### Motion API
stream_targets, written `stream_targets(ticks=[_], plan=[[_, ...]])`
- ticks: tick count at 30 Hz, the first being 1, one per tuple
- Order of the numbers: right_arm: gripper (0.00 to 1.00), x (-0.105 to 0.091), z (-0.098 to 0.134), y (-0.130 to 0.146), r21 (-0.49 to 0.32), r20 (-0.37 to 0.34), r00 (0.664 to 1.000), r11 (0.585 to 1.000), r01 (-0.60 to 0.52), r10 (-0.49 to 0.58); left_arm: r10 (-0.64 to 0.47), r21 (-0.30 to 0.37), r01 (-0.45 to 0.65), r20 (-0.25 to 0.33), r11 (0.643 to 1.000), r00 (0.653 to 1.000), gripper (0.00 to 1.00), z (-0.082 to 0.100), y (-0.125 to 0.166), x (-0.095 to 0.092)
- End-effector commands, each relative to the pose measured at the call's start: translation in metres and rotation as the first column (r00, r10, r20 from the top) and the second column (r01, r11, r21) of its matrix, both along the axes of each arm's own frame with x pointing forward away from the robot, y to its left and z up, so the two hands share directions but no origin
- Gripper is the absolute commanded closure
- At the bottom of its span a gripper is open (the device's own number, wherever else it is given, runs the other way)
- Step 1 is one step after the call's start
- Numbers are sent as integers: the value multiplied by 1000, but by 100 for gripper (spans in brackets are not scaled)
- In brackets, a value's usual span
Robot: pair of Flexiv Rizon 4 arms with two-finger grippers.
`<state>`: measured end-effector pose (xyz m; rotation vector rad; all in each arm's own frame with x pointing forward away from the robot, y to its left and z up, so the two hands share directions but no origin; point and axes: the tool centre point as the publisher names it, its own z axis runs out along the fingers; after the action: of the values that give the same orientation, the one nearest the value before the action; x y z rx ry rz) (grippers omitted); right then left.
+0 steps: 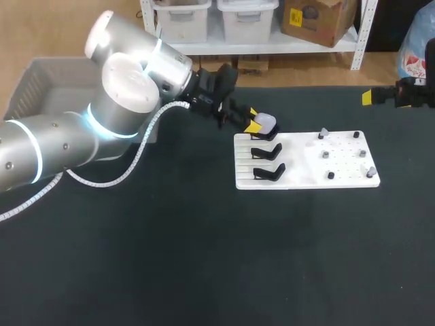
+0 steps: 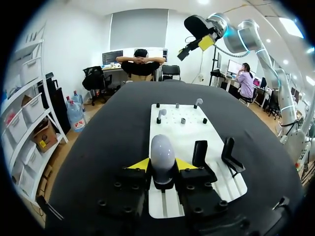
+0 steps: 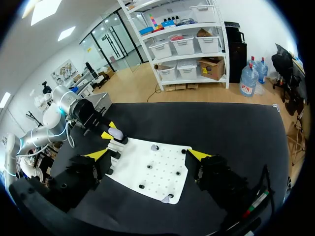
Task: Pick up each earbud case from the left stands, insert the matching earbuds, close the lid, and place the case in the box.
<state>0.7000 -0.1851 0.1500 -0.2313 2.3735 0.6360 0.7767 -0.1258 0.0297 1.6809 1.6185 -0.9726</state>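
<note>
Since the case [image 2: 162, 153] sits upright on its black stand [image 1: 264, 136], the far one in the row on the left part of the white board [image 1: 299, 178], the lift should go straight up off the stand and not sideways, or the board may drag along. On each flank of the case, low down, presses one yellow tip of the left gripper [image 1: 254, 119], so I judge it closed on the case, though the case is not yet raised. The grip is near the base and the rounded shell looks smooth, so firm pressure and a slow rise seem wise before any swing. Just beside it the two other stands [image 2: 199, 153] hold no case, and the nearer one is close enough to catch a finger if the wrist twists early. Over the board's right part the earbuds [image 1: 324, 133] perch on small pegs, well apart from the case. Off to the right, clear of the board, hangs the right gripper [image 3: 147, 155], its fingers spread wide with nothing in them; it will likely have to fetch the buds once the case is free and its lid open. At the far left the box [image 1: 41, 75] waits behind the left arm, partly hidden by it
</note>
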Motion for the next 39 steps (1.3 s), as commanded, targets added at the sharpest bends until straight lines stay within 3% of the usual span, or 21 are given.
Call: stream_targets(ticks=[1, 9, 14, 20, 29, 39], plan=[[0, 0, 0, 0, 0, 0, 1000, 1000, 0, 0, 11, -43, -11, 7, 999, 1000, 100, 6, 6, -8], [0, 0, 0, 0, 0, 0, 1000, 1000, 0, 0, -15, -222, 24, 42, 975, 999, 100, 51, 10, -18], [0, 0, 0, 0, 0, 0, 1000, 1000, 0, 0, -24, -286, 54, 106, 957, 994, 100, 84, 11, -31], [0, 0, 0, 0, 0, 0, 1000, 1000, 0, 0, -6, -328, 50, 135, 943, 991, 100, 106, 16, -45], [0, 0, 0, 0, 0, 0, 1000, 1000, 0, 0, 29, -416, -3, 55, 909, 998, 100, 108, 25, -70], [0, 0, 0, 0, 0, 0, 1000, 1000, 0, 0, 36, -431, -15, 40, 902, 999, 100, 109, 31, -85]])
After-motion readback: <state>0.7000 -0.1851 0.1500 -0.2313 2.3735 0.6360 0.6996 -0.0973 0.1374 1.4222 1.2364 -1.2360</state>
